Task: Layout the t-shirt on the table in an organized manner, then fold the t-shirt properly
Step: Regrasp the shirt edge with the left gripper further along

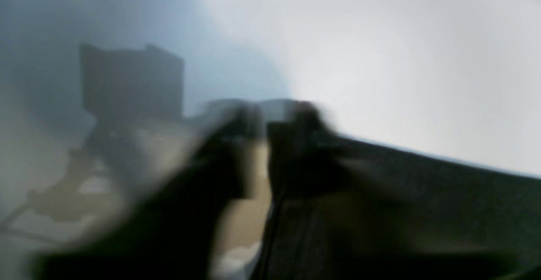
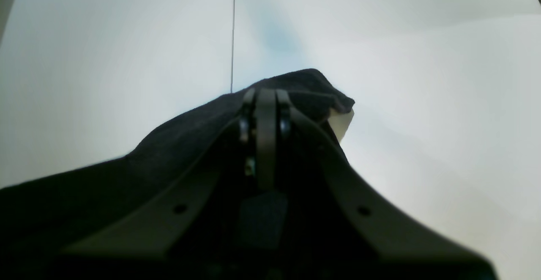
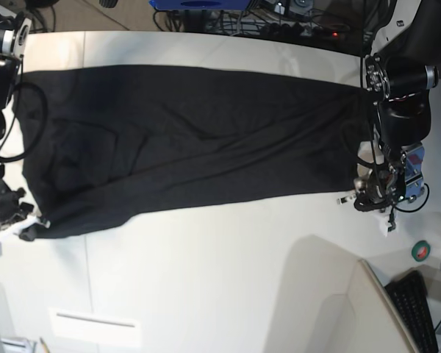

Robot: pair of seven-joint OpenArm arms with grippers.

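Black t-shirt [image 3: 184, 140] stretched wide across the off-white table [image 3: 206, 279], my right gripper [image 2: 265, 98] pinching one corner of the cloth, my left gripper [image 1: 266, 123] closing on the opposite edge, that wrist view blurred, table seam [image 2: 233, 30] ahead

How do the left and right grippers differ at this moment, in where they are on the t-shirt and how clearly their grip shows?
The right gripper is plainly shut on a corner of the t-shirt, sharp in its wrist view. The left gripper is blurred, its grip on the cloth harder to confirm. In the base view, they sit at opposite ends of the table. Both are at the shirt's near edge.
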